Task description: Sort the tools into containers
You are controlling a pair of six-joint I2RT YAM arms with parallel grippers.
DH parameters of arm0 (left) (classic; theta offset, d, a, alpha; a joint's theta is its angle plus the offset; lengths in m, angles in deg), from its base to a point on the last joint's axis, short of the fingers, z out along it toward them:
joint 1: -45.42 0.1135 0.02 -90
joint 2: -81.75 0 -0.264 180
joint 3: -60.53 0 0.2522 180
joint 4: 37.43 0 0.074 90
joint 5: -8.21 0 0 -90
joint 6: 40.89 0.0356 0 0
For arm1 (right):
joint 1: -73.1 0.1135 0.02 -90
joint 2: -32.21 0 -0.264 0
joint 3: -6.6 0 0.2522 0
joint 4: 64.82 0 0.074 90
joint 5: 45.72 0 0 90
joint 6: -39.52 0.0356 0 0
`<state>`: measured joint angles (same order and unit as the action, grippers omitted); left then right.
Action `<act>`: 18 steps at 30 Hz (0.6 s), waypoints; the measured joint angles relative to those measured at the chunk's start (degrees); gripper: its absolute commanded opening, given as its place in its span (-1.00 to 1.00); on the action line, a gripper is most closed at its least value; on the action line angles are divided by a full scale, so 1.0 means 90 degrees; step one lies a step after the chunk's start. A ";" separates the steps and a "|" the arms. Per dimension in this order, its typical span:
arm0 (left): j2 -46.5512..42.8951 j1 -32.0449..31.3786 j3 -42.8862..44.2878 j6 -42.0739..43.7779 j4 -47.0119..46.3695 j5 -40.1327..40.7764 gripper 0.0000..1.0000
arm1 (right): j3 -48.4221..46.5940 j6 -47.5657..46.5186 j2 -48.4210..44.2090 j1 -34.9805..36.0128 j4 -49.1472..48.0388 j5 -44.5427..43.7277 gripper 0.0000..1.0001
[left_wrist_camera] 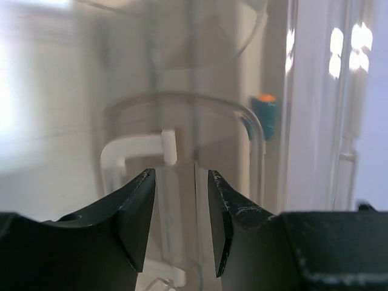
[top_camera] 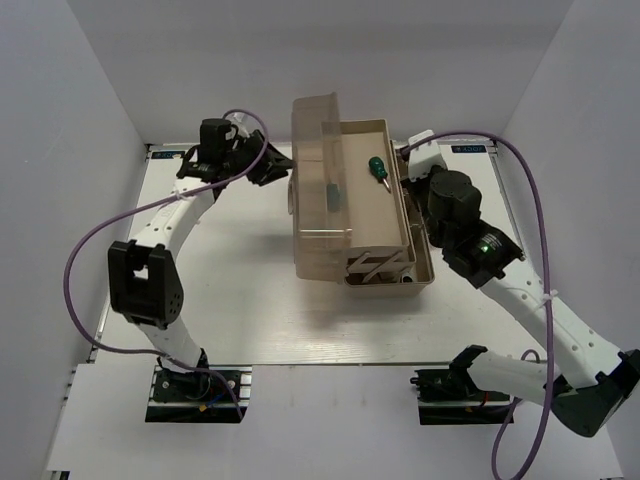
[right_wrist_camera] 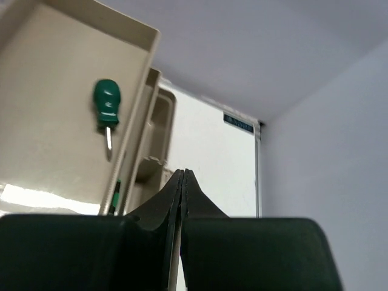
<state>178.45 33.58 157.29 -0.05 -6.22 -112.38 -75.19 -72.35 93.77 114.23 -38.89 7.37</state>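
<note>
One beige toolbox (top_camera: 390, 288) is set on the counter (top_camera: 250, 310), its brown lid (top_camera: 318, 200) raised. One stubby green screwdriver (top_camera: 377, 167) is laid in the top tray (top_camera: 365, 215). The left fingers (left_wrist_camera: 136, 206) are held apart beside the lid; the right fingers (right_wrist_camera: 163, 209) are pressed together, empty.

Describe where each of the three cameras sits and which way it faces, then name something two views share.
Top external: above and behind the bases, looking down on the table; shows the left arm, right arm and open toolbox.
Left wrist: faces the toolbox's clear handle close up; its left tool, open, shows below.
Right wrist: low beside the toolbox, facing its tray; its right tool, shut, shows below.
Shared: top external and right wrist both show the stubby green screwdriver in that tray.
</note>
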 measured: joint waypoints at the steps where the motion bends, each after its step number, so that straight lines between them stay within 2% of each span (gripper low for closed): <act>1: 0.0170 -0.0039 0.0211 0.0063 0.0002 -0.0194 0.00 | -0.0002 0.0119 -0.0022 -0.0153 0.0119 -0.0051 -1.00; 6: 0.0925 -0.0342 0.0979 0.0323 -0.0024 -0.1258 0.11 | -0.0049 0.0665 -0.0032 -0.0828 0.0699 -0.0051 -1.00; 11: 0.1035 -0.0663 0.1241 0.0641 0.0083 -0.1678 0.28 | -0.0109 0.1100 0.0046 -0.1389 0.1175 0.0143 -0.99; 15: 0.0566 -0.0731 0.1241 0.0998 0.0566 -0.1112 0.62 | -0.0134 0.1341 0.0160 -0.1690 0.1571 0.0466 -0.67; 16: 0.0357 -0.0687 0.1226 0.1107 0.0726 -0.0850 0.66 | -0.0146 0.1394 0.0182 -0.1746 0.1668 0.0583 -0.51; 18: -0.0197 -0.0602 0.1134 0.1294 0.0947 -0.0338 0.75 | -0.0155 0.1486 0.0214 -0.1846 0.1872 0.0821 -0.37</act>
<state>176.68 28.16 167.50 11.60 2.31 -115.42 -76.59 -58.97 95.69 97.62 -22.04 14.76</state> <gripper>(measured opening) 0.832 0.258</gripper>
